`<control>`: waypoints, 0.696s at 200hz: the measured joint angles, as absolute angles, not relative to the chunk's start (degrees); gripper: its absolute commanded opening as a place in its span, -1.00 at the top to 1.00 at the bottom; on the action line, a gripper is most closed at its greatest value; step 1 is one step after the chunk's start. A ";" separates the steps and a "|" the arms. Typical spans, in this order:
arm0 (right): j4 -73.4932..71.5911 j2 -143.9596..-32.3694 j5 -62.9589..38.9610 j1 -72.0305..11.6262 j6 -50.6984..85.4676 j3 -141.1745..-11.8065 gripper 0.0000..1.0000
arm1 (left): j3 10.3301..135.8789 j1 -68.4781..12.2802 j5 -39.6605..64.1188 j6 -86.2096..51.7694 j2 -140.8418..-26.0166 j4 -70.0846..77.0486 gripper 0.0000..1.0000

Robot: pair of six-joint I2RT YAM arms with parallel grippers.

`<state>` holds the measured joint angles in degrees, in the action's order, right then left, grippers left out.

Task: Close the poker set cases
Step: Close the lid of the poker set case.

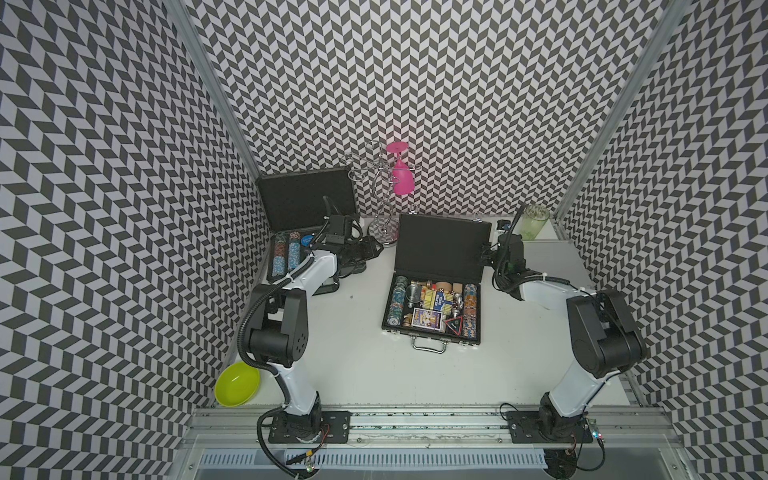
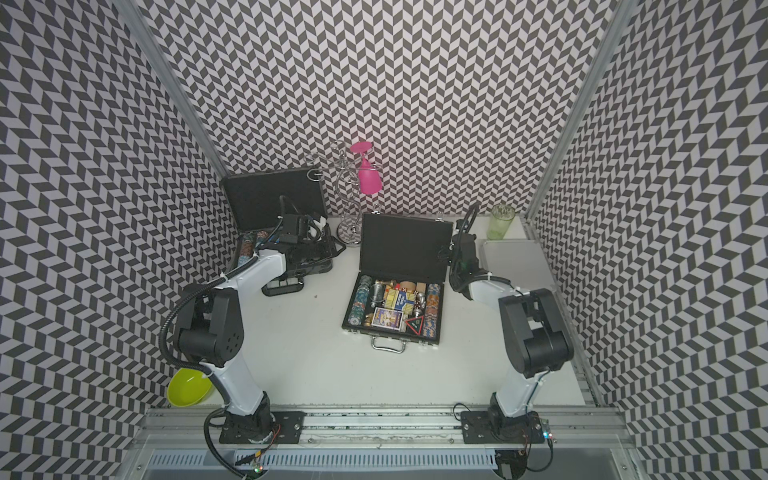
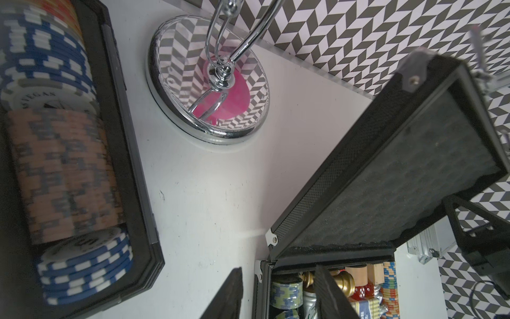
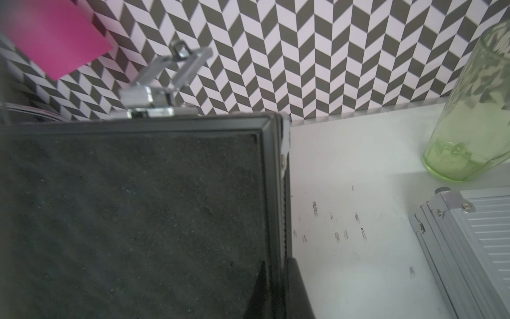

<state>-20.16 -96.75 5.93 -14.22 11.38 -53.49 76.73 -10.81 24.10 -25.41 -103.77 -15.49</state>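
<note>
Three poker set cases show. The large dark-grey case point(image 1: 307, 199) stands open at the back left, chips point(image 3: 69, 165) in its base. The flat black case point(image 1: 440, 249) with the silver handle point(image 1: 429, 345) is open in the middle, its lid upright. My right gripper point(image 4: 276, 259) is shut on that lid's right edge point(image 4: 281, 193), one finger on each side, and shows in both top views point(image 1: 485, 251) point(image 2: 446, 249). The small ribbed silver case point(image 1: 548, 257) lies closed at the right. My left gripper point(image 3: 277, 276) is open and empty above the large case's right end point(image 1: 365, 249).
A chrome glass rack point(image 1: 384, 195) with a pink glass point(image 1: 402, 178) stands at the back between the two open cases. A green tumbler point(image 1: 536, 222) is behind the silver case. A yellow-green bowl point(image 1: 237, 383) sits at the front left corner.
</note>
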 measured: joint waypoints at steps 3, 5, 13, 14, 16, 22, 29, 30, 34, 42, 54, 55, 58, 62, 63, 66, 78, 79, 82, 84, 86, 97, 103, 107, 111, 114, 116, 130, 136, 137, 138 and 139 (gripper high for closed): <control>-20.47 -96.14 5.93 -14.39 11.11 -52.90 0.77 | 76.73 -10.79 24.12 -25.43 -103.77 -15.49 0.09; -20.64 -95.61 5.96 -14.57 10.92 -52.40 0.76 | 76.73 -10.79 24.14 -25.47 -103.77 -15.46 0.09; -21.39 -93.80 6.00 -15.14 10.46 -50.72 0.75 | 76.71 -10.72 24.18 -25.63 -103.77 -15.42 0.09; -21.47 -93.62 6.00 -15.20 10.39 -50.57 0.75 | 76.71 -10.72 24.21 -25.63 -103.77 -15.40 0.09; -21.69 -93.21 5.96 -15.35 10.22 -50.17 0.75 | 76.71 -10.72 24.23 -25.67 -103.77 -15.38 0.09; -22.46 -91.90 5.96 -15.79 10.02 -48.84 0.73 | 76.62 -10.66 24.25 -25.80 -103.74 -15.18 0.09; -23.49 -90.26 5.96 -16.43 9.91 -47.09 0.73 | 76.49 -10.57 24.29 -25.98 -103.72 -14.96 0.09; -23.57 -90.11 5.93 -16.47 9.89 -46.89 0.73 | 76.47 -10.57 24.29 -26.04 -103.70 -14.92 0.09; -24.36 -89.08 5.96 -16.80 9.85 -45.74 0.73 | 76.34 -10.50 24.32 -26.11 -103.66 -14.76 0.09; -25.78 -87.46 5.87 -17.30 9.85 -43.66 0.72 | 76.01 -10.46 24.32 -26.28 -103.50 -14.57 0.09; -27.62 -85.32 5.76 -17.85 9.89 -40.84 0.72 | 75.40 -10.46 24.32 -26.48 -103.18 -14.50 0.09; -27.86 -85.10 5.74 -17.91 9.89 -40.53 0.72 | 75.29 -10.46 24.32 -26.50 -103.11 -14.50 0.09; -28.27 -84.66 5.69 -18.00 9.89 -39.92 0.72 | 75.09 -10.46 24.34 -26.55 -103.00 -14.50 0.09; -28.86 -84.16 5.65 -18.13 9.87 -39.20 0.72 | 74.76 -10.46 24.32 -26.59 -102.80 -14.39 0.09; -29.02 -83.99 5.67 -18.20 9.89 -38.94 0.72 | 74.70 -10.46 24.32 -26.59 -102.76 -14.39 0.09; -29.34 -83.64 5.69 -18.28 9.87 -38.41 0.72 | 74.43 -10.46 24.32 -26.61 -102.56 -14.35 0.09; -31.11 -82.43 5.74 -18.72 9.72 -36.42 0.73 | 73.32 -10.46 24.34 -26.63 -101.82 -14.15 0.09; -31.22 -82.37 5.76 -18.74 9.69 -36.32 0.73 | 73.19 -10.46 24.34 -26.63 -101.71 -14.13 0.09; -31.75 -82.15 5.76 -18.85 9.58 -35.86 0.73 | 72.93 -10.46 24.34 -26.63 -101.54 -14.11 0.09; -31.99 -81.95 5.80 -18.92 9.54 -35.53 0.72 | 72.75 -10.46 24.34 -26.63 -101.41 -14.11 0.09; -32.32 -81.76 5.82 -19.00 9.41 -35.18 0.72 | 72.60 -10.46 24.34 -26.65 -101.21 -14.15 0.09; -33.41 -80.82 6.00 -19.42 9.10 -33.71 0.70 | 71.99 -10.46 24.36 -26.65 -100.68 -14.11 0.09; -33.71 -80.18 6.07 -19.66 8.97 -32.99 0.69 | 71.75 -10.46 24.40 -26.65 -100.38 -14.11 0.09; -33.91 -79.77 6.20 -19.84 8.95 -32.51 0.68 | 71.59 -10.46 24.45 -26.65 -100.20 -14.09 0.09; -34.00 -79.44 6.26 -20.01 8.93 -32.14 0.67 | 71.46 -10.46 24.51 -26.63 -100.03 -14.04 0.09; -34.06 -79.15 6.39 -20.14 8.95 -31.83 0.66 | 71.37 -10.46 24.51 -26.63 -99.92 -14.02 0.09; -34.09 -78.96 6.42 -20.21 8.95 -31.64 0.65 | 71.29 -10.46 24.53 -26.63 -99.81 -13.98 0.09; -34.39 -77.38 6.70 -20.93 9.21 -30.11 0.49 | 70.78 -10.39 24.60 -26.65 -99.33 -13.74 0.09; -34.39 -76.60 6.74 -21.34 9.39 -29.45 0.36 | 70.65 -10.35 24.69 -26.65 -99.18 -13.72 0.09; -34.39 -76.49 6.74 -21.39 9.52 -29.39 0.34 | 70.61 -10.35 24.71 -26.65 -99.15 -13.72 0.09; -34.37 -76.27 6.76 -21.50 9.72 -29.21 0.33 | 70.59 -10.35 24.71 -26.65 -99.11 -13.72 0.09; -34.37 -76.18 6.81 -21.56 9.87 -29.12 0.31 | 70.57 -10.35 24.71 -26.65 -99.09 -13.72 0.09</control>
<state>-34.37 -76.18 6.81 -21.56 9.87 -29.12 70.57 -10.35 24.71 -26.65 -99.09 -13.72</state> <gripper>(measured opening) 0.252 0.456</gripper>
